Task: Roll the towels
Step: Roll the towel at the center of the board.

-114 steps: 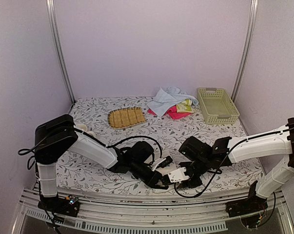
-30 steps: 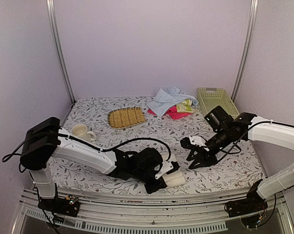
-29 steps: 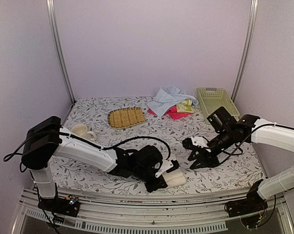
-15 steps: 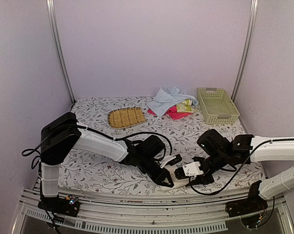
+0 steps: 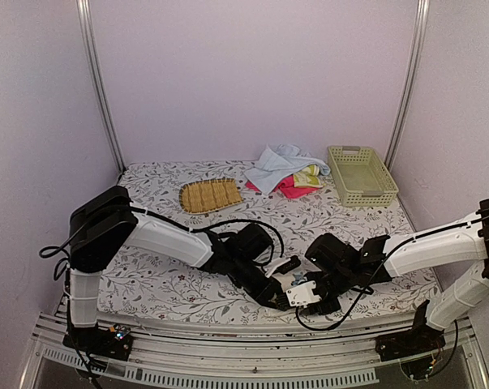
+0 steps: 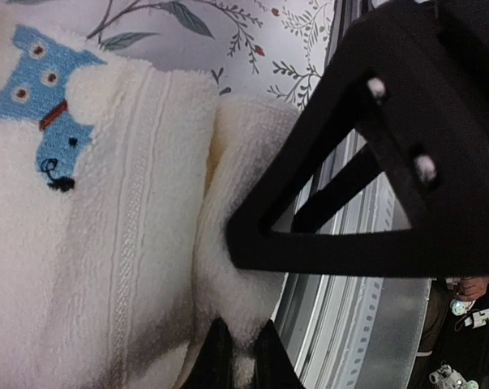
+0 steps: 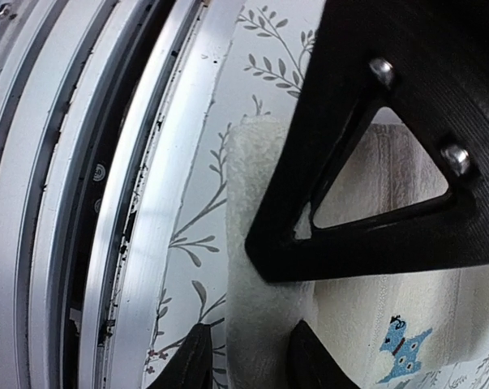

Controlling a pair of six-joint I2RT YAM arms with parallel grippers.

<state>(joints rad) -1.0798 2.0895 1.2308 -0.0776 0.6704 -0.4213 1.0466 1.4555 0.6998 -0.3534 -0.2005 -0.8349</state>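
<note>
A cream-white towel with a small blue dog mark lies partly rolled at the table's front edge. My left gripper is shut, pinching a fold of its rolled end. In the right wrist view the same towel shows. My right gripper straddles its thick end with the jaws open and a thin gap on the outer side. In the top view the left gripper and the right gripper meet over the towel and mostly hide it. A light blue towel, a pink towel and a yellow-green towel lie heaped at the back.
A tan slatted mat lies at the back centre. A pale green lattice basket stands at the back right. The metal rail of the table's front edge runs right beside the cream towel.
My right arm has swung from the middle right of the table down to the cream towel at the front edge. The left gripper has kept its hold and shifted slightly.
</note>
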